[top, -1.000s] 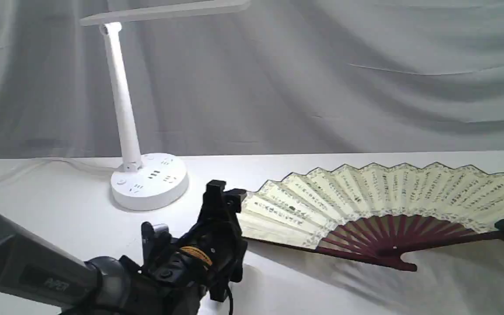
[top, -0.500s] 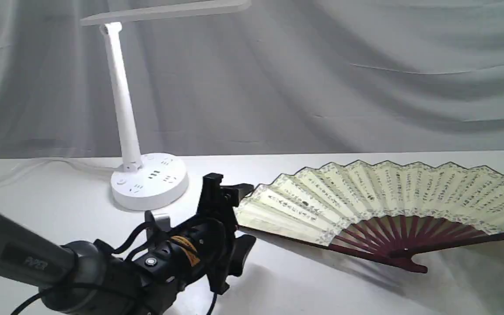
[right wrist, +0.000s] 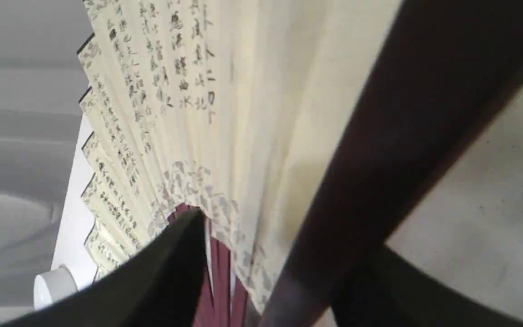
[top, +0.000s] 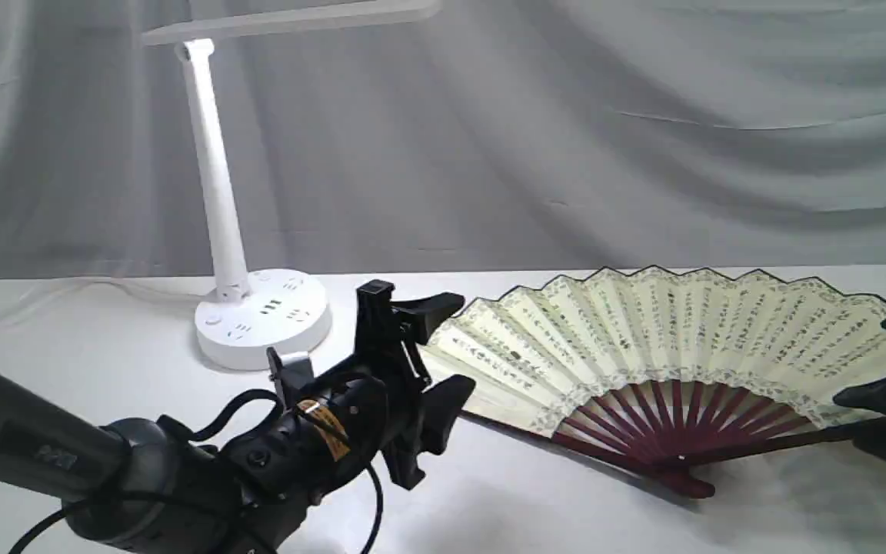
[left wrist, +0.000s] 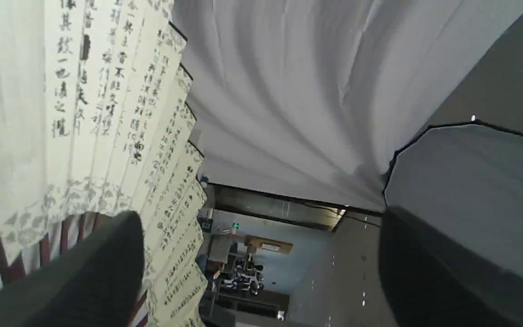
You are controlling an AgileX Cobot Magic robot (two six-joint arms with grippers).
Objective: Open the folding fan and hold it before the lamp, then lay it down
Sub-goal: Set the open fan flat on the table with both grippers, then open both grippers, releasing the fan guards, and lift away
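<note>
The folding fan (top: 681, 331) lies spread wide on the white table, cream leaf toward the curtain, maroon ribs meeting near the front. The lamp (top: 216, 177) stands at the back left with its head overhead. My left gripper (top: 443, 354) is open at the fan's left edge and holds nothing. The left wrist view shows the leaf (left wrist: 107, 113) beside one finger, with part of the leaf, curtain and the room beyond in the gripper's (left wrist: 261, 254) gap. My right gripper (top: 858, 427) is open at the fan's right end. The right wrist view shows the dark guard (right wrist: 402, 136) running between its parted fingers.
The lamp's round base (top: 262, 319) with sockets sits just behind the left gripper, its cable trailing left. A grey curtain (top: 566, 138) hangs behind the table. The left arm (top: 66, 469) fills the lower left corner.
The right gripper's jaws have parted from the fan's right guard. The fan has shifted left and settled on the table. The left gripper has edged up and to the right.
</note>
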